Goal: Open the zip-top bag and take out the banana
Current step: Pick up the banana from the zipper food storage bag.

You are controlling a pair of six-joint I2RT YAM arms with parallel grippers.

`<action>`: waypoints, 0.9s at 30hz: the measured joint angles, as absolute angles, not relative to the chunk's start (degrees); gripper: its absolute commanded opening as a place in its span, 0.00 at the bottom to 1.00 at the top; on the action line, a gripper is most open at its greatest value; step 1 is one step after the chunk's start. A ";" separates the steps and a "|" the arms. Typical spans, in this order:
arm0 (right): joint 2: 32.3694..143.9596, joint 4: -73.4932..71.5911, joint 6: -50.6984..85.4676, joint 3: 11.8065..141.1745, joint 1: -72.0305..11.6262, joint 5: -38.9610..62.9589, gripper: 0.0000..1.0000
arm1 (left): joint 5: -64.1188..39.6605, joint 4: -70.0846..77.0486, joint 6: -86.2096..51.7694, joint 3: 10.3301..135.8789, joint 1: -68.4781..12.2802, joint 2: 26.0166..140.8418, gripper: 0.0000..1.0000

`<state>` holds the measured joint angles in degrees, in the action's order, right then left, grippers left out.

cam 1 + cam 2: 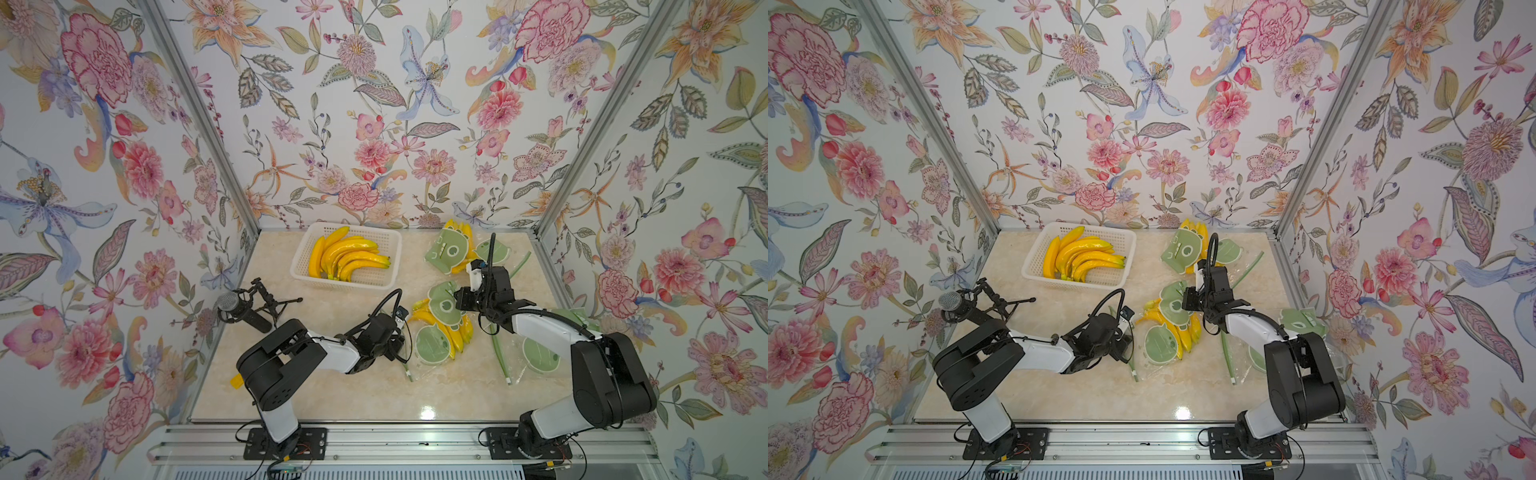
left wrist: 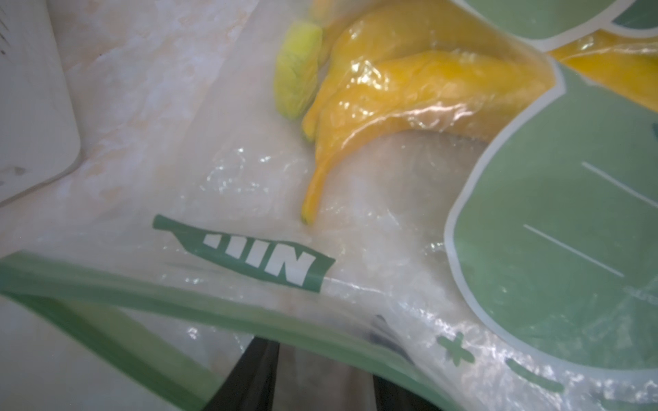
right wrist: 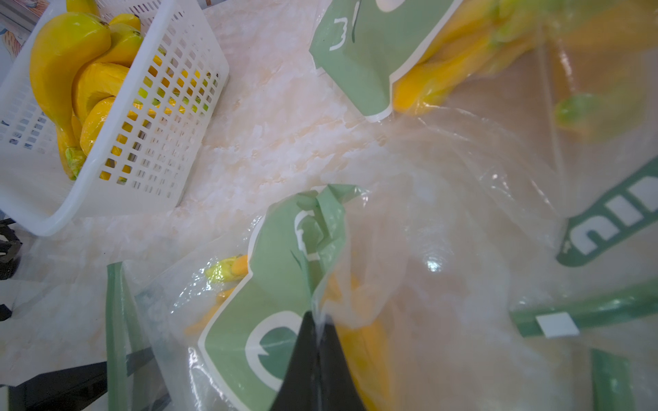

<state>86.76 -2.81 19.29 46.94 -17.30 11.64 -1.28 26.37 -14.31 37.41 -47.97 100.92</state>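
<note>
Currently at the right gripper (image 3: 315,329): fingers pressed together, pinching a fold of clear film and green print on the zip-top bag (image 1: 434,347).
At the left gripper (image 2: 320,359): fingers spread with a gap between them. The bag's green zip strip (image 2: 160,302) runs across in front of them, and it cannot be told whether either finger touches it.
Position of the zip-top bag: on the table between the two grippers, with its mouth toward the left gripper.
Contents: one yellow banana bunch (image 2: 409,82), inside that bag, just ahead of the left gripper and beneath the right one.
Bags, count: three made out. A second bag (image 1: 451,251), also holding yellow fruit, lies beyond the right gripper. A third bag (image 1: 540,355) lies flat under the right arm.
Basket (image 1: 300,253): one, white and slotted, beyond the left gripper and well apart from it. It holds at least five bananas (image 1: 349,253).
Microphone (image 1: 241,309): one, on a small tripod, on the outer side of the left arm.
Table (image 1: 332,386): glossy, with a cream marble pattern.
Walls (image 1: 374,104): three, covered in floral paper, with aluminium posts at the corners.
Rail (image 1: 374,440): one, aluminium, carrying both arm bases.
</note>
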 measured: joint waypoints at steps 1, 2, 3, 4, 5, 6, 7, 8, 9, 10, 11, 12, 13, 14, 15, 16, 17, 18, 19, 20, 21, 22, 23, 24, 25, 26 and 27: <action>86.76 -2.83 19.44 46.94 -17.41 11.77 0.00 | -1.39 27.03 -14.28 37.58 -47.97 101.34 0.52; 86.76 -2.85 19.68 46.94 -17.52 11.92 0.00 | -1.41 27.66 -14.28 37.93 -47.97 101.91 0.54; 86.76 -2.85 19.86 46.94 -17.63 12.08 0.00 | -1.43 28.32 -14.28 38.48 -47.97 102.67 0.55; 86.76 -2.85 19.94 46.94 -17.72 12.19 0.00 | -1.54 28.84 -14.28 39.03 -47.94 103.37 0.56; 86.76 -2.87 19.99 46.94 -17.91 12.27 0.00 | -1.67 29.32 -14.28 39.64 -47.88 104.05 0.57; 86.76 -2.90 20.16 46.94 -18.04 12.32 0.00 | -1.91 29.78 -14.28 40.16 -47.68 104.68 0.57; 86.76 -2.96 20.18 46.94 -18.15 12.49 0.00 | -2.26 30.06 -14.26 40.53 -47.48 105.08 0.57; 86.76 -3.14 20.25 46.94 -18.31 12.58 0.00 | -2.79 30.37 -14.28 40.88 -47.22 105.45 0.58; 86.76 -3.31 20.34 46.94 -18.44 12.69 0.00 | -3.07 30.55 -14.24 41.19 -47.05 105.71 0.58; 86.78 -3.51 20.36 46.94 -18.65 12.71 0.00 | -3.33 30.57 -14.13 41.41 -46.85 105.84 0.58; 86.80 -3.79 20.38 46.94 -18.92 12.88 0.00 | -3.68 30.50 -14.02 41.58 -46.68 105.89 0.59; 86.83 -4.05 20.38 46.94 -19.16 13.04 0.00 | -3.97 30.52 -13.85 41.78 -46.52 105.89 0.59; 86.91 -4.29 20.38 46.94 -19.44 13.17 0.00 | -4.14 30.30 -13.72 42.11 -46.44 105.89 0.59; 87.00 -4.56 20.38 46.94 -19.75 13.32 0.00 | -4.25 30.33 -13.50 42.48 -46.37 105.89 0.59; 87.07 -4.67 20.38 46.94 -19.94 13.39 0.00 | -4.34 30.35 -13.23 42.85 -46.28 105.89 0.59; 87.15 -4.84 20.38 46.94 -20.21 13.56 0.00 | -4.40 30.50 -12.97 43.20 -46.13 105.89 0.59; 87.24 -5.04 20.38 46.94 -20.43 13.76 0.00 | -4.58 30.76 -12.78 43.44 -45.89 105.89 0.59; 87.31 -5.23 20.36 46.94 -20.60 14.00 0.00 | -4.78 30.85 -12.64 43.66 -45.60 105.89 0.59; 87.35 -5.45 20.36 46.94 -20.82 14.24 0.00 | -5.17 30.87 -12.45 43.92 -45.12 105.89 0.58; 87.39 -5.58 20.36 46.94 -21.04 14.44 0.00 | -5.45 30.92 -12.32 44.14 -44.62 105.89 0.57; 87.44 -5.69 20.36 46.94 -21.26 14.59 0.00 | -5.65 30.89 -12.14 44.36 -44.25 105.89 0.57; 87.44 -5.82 20.36 46.94 -21.47 14.68 0.00 | -5.76 30.74 -11.92 44.75 -43.79 106.00 0.55; 87.44 -5.85 20.34 46.94 -21.71 14.76 0.00 | -5.85 30.70 -11.75 45.23 -43.42 106.30 0.54; 87.44 -5.85 20.34 46.94 -21.87 14.83 0.00 | -5.85 30.70 -11.57 45.76 -43.22 106.65 0.54; 87.44 -5.85 20.32 46.94 -22.09 14.90 0.00 | -5.87 30.72 -11.29 46.26 -43.05 107.20 0.53; 87.46 -5.85 20.29 46.94 -22.22 15.11 0.00 | -5.87 30.68 -11.25 46.78 -42.94 107.79 0.50; 87.46 -5.85 20.14 46.94 -22.41 15.27 0.00 | -5.89 30.65 -11.07 47.09 -42.78 108.22 0.47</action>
<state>87.46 -5.85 20.14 46.94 -22.41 15.27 -5.89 30.65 -11.07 47.09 -42.78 108.22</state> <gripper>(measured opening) 0.047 0.518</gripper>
